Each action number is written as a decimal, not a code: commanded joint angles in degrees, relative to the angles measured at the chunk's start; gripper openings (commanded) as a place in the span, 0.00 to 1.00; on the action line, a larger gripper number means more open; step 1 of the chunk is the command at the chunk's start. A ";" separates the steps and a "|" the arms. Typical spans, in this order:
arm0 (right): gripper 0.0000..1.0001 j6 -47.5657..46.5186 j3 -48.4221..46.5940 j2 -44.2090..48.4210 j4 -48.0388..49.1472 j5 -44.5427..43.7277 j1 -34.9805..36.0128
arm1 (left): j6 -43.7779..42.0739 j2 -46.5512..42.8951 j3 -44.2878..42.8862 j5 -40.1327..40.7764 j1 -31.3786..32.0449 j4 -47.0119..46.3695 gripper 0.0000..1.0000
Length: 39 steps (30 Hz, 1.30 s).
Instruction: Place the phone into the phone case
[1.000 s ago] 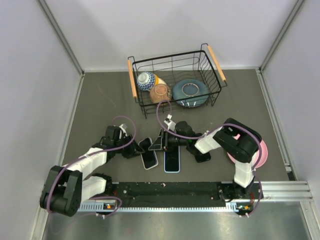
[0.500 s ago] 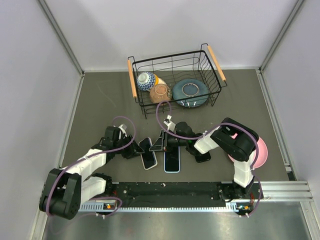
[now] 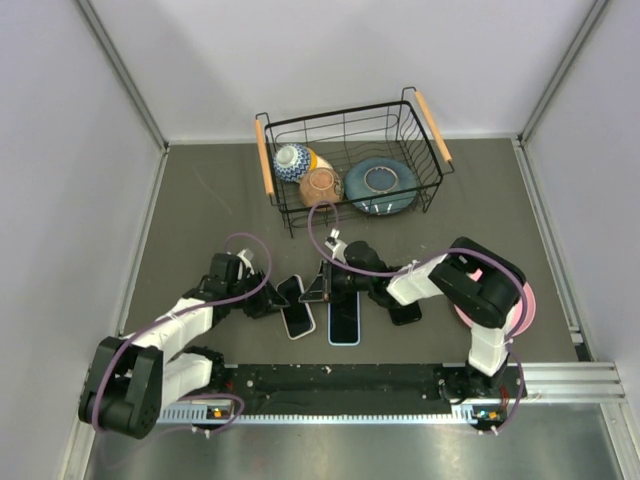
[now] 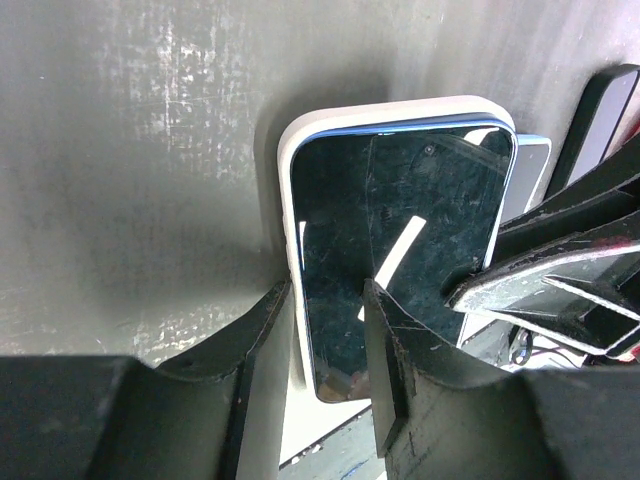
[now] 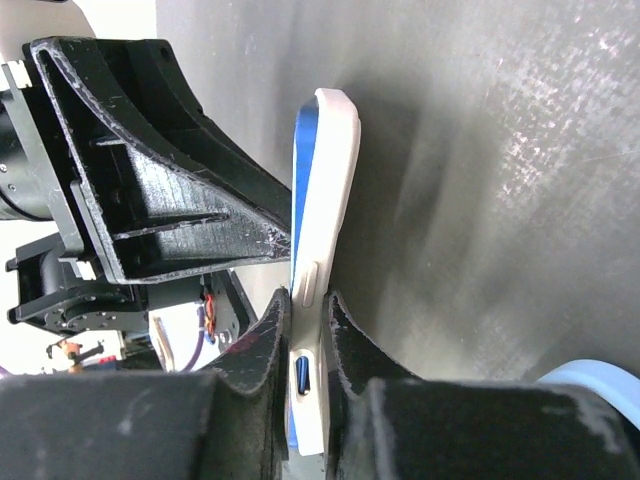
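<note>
Near the front middle of the dark grey surface [image 3: 200,220], a blue-edged phone [image 3: 298,318] with a dark glass face lies in a white phone case [image 4: 390,108]. Both arms reach in to meet at it. At the far end, the wrist view shows the phone's blue rim sitting inside the case's white rim. The near end is partly hidden behind the fingers.

The left end effector [image 4: 327,300] is over the near end with a narrow gap between its fingers. One finger is at the case's left edge and the other is over the glass. Nothing is clamped between them, and it is unclear whether the tips press down.

The right end effector [image 5: 306,300] comes in from the opposite side. Its fingers are drawn almost together, pinching the long edge of the case through its thickness, with the phone's blue side [image 5: 302,170] showing beside the white shell [image 5: 335,170].

Just to the right lies a second flat phone-shaped slab [image 3: 343,322] with a pale blue rim.

At the back of the surface stands a black wire basket [image 3: 265,155] with wooden handles. It holds a blue-and-white bowl [image 3: 293,160], an orange bowl [image 3: 321,185] and a teal plate [image 3: 381,186]. A pink plate [image 3: 525,305] shows partly under the right arm.
</note>
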State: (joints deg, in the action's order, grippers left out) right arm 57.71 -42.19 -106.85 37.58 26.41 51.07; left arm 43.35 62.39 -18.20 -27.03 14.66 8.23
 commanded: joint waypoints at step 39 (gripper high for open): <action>0.00 8.89 7.48 20.11 26.37 10.85 -4.49 | 8.93 -23.28 -1.76 -23.59 0.29 -13.39 0.66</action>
State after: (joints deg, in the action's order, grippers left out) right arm 60.84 -34.44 -86.87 48.31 34.26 46.70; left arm 46.63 40.47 -22.20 -43.90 15.07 8.36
